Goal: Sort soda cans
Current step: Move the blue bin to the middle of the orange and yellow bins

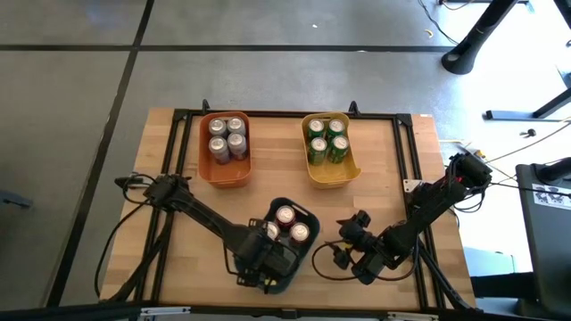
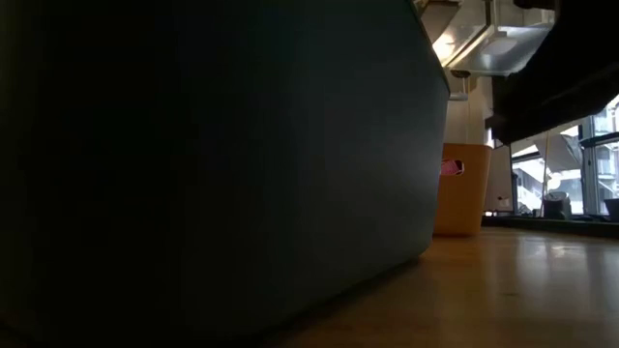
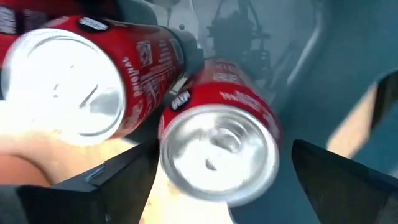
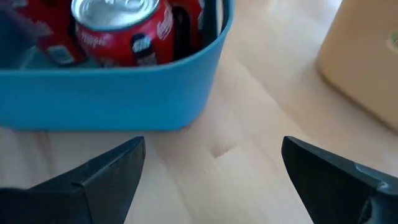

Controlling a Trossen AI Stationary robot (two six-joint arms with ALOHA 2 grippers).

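Your left gripper [image 3: 214, 180] sits spread inside the blue-grey plastic bin [image 1: 306, 217] at the table's six o'clock, fingers flanking an upright red metal soda can [image 3: 219, 146] without pinching it. Your right gripper [image 4: 211, 168], at four o'clock, waits spread over bare wood.

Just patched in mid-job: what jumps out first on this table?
Three bins of sorted cans: silver-grey metal cans in the orange plastic bin, green metal cans in the yellow plastic bin. The left gripper sits inside the blue-grey plastic bin, jaws open around a red metal can.
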